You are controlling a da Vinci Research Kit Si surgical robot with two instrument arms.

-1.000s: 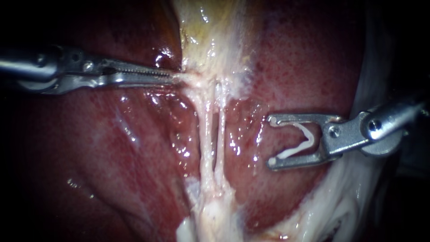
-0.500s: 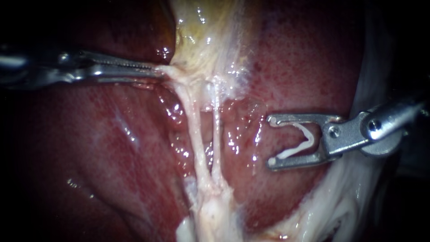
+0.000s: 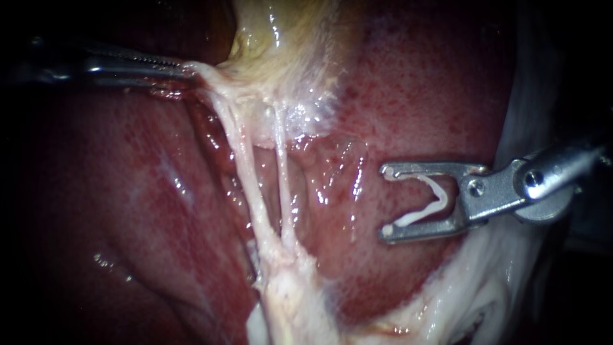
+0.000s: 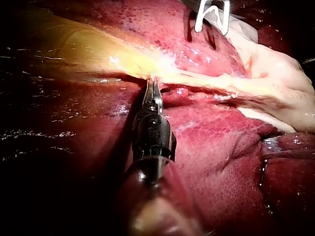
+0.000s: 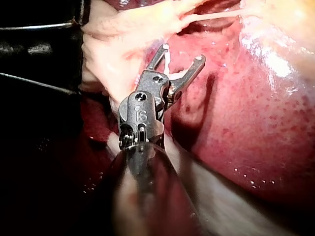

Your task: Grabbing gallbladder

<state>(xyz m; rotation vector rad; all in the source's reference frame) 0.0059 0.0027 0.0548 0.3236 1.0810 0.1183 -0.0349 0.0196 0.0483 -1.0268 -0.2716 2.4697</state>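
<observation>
Your left instrument (image 3: pixel 182 67) jaws clamped on the gallbladder (image 3: pixel 281 38) edge at their tips, two tubes (image 3: pixel 255 191) stretching away just beyond, your right instrument (image 3: pixel 386 200) well apart over liver (image 3: pixel 415 96), jaws wide, holding a white clip (image 3: pixel 434 198).

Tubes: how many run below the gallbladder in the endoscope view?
2. Both stretch from the gallbladder down over the liver: one tube nearer my left instrument, whose jaws grip the gallbladder; the other tube nearer my right instrument, which holds a clip. More may be hidden.
</observation>
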